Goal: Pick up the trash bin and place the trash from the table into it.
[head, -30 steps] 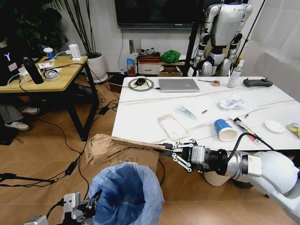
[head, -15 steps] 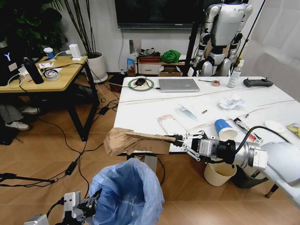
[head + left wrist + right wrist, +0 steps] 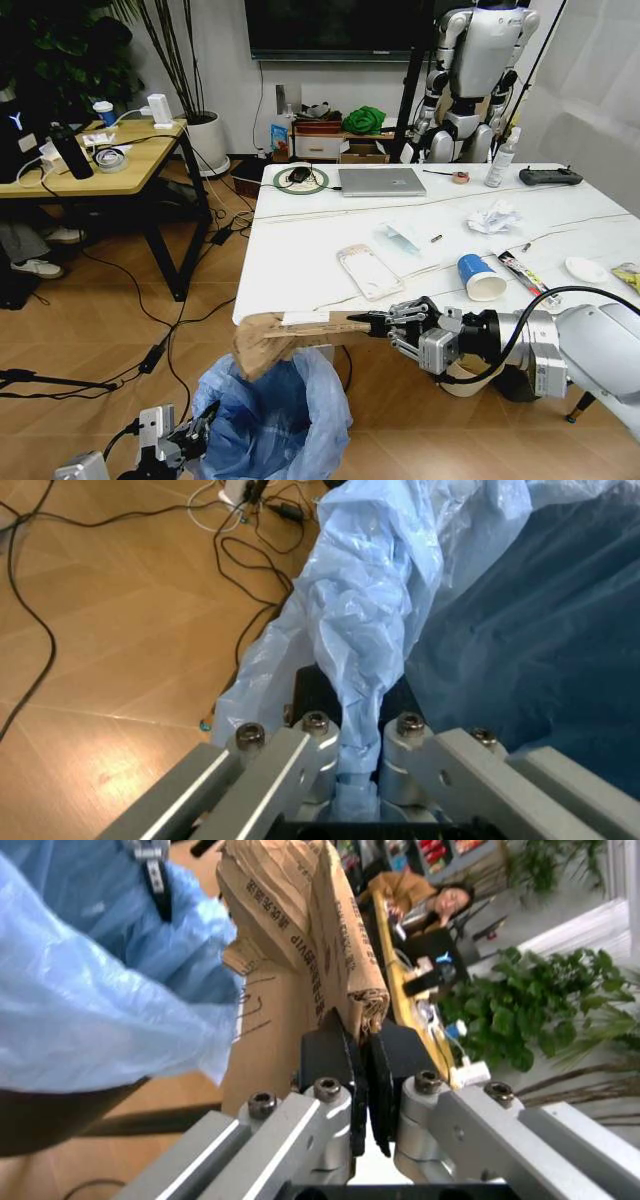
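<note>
- Lowered since a moment ago, the crumpled brown cardboard box (image 3: 285, 335) now tips into the round bin lined with crinkled light-blue plastic (image 3: 275, 415).
- Left pincer (image 3: 352, 739) clamps the bin's liner.
- Right pincer (image 3: 372, 324) grips the box, just off the white marble-look worktop (image 3: 330, 240).

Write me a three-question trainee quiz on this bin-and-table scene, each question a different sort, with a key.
1. True or false: the right hand is shut on the brown cardboard box.
2. Multiple choice: what does the left hand grip? A) a laptop B) the blue liner of the trash bin C) a red can
3. Fill in: the blue paper cup lies on its side on the ___.

Key
1. True. The pads pinch the box's end, and its far end hangs over the bin's mouth.
2. B. The liner is bunched between its fingers.
3. Table, to the right of the flat clear package.
</note>
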Available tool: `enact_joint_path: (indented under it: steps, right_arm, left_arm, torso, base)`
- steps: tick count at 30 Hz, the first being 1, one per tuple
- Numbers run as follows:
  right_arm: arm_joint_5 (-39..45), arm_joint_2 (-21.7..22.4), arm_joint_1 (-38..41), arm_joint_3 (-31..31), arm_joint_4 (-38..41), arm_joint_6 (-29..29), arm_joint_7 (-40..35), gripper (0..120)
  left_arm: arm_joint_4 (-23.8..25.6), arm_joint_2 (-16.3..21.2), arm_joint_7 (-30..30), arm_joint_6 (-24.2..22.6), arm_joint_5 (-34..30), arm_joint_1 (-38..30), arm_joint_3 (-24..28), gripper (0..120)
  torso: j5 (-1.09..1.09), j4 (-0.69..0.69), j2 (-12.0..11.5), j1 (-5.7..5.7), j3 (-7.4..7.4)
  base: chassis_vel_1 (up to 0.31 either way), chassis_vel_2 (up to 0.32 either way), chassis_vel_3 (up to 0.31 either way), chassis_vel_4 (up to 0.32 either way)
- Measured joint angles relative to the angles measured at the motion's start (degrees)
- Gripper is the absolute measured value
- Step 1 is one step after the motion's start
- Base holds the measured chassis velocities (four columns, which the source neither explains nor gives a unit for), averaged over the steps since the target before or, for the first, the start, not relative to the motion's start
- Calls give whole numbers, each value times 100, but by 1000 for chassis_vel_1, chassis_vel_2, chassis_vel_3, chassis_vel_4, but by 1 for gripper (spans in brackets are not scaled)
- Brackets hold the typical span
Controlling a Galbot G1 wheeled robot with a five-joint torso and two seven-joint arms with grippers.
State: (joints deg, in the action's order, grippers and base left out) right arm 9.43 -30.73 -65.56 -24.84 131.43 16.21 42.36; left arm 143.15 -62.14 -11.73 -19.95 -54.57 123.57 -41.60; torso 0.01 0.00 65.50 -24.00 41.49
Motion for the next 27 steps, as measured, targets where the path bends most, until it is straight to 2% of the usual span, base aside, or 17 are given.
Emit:
enact_joint_path:
  steps: [5, 12, 16, 22, 27]
  right_arm:
    - [266, 125, -8, -13, 107, -14, -100, 0]
    - [-46, 90, -99, 4, 55, 111, 71, 0]
    - [-32, 213, -54, -168, 81, 115, 173, 0]
    - [70, 336, -170, -536, -10, 171, 341, 0]
    - [93, 340, -283, -737, -126, 244, 407, 0]
  left_arm:
    - [1, -26, -25, -22, 18, -33, 37, 0]
    - [5, -78, -55, -45, 30, -37, 39, 0]
    - [6, -53, -107, -107, 32, -97, 34, 0]
    - [8, 142, -191, -219, -174, -389, 122, 0]
    - [-104, 597, -213, -223, -555, -799, 238, 0]
  torso:
    - [-2, 0, 0, 0, 0]
    - [2, 0, 0, 0, 0]
    - [-1, 0, 0, 0, 0]
    - [-1, 0, 0, 0, 0]
    - [-1, -1, 0, 0, 0]
  base:
    - [0, 0, 0, 0]
    - [0, 0, 0, 0]
    - [0, 0, 0, 0]
    - [0, 0, 0, 0]
    - [0, 0, 0, 0]
